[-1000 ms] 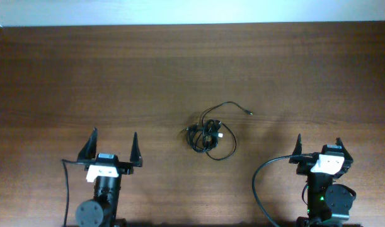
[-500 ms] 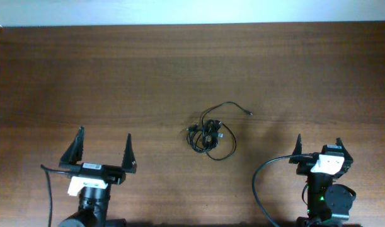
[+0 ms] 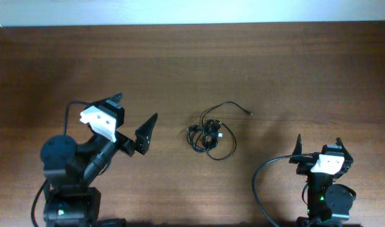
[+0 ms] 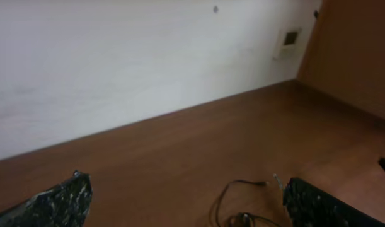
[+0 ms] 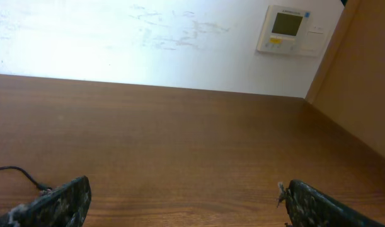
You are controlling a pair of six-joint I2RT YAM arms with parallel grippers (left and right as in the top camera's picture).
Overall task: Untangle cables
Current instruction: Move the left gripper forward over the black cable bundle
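Left gripper (image 3: 138,106) swung toward cables (image 3: 209,133), jaws wide, empty; right gripper (image 3: 319,142) unmoved, wide, empty. Cables untouched; approach beginning.

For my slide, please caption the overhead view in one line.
Knotted black cables lie on the table between the open left gripper, angled toward them, and the open right gripper.

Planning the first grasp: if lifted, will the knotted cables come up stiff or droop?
Probably floppy: the cables are thin, with loose loops and one trailing strand. The knotted middle would likely rise together, loops sagging. They look light, so a push may slide the whole bundle.
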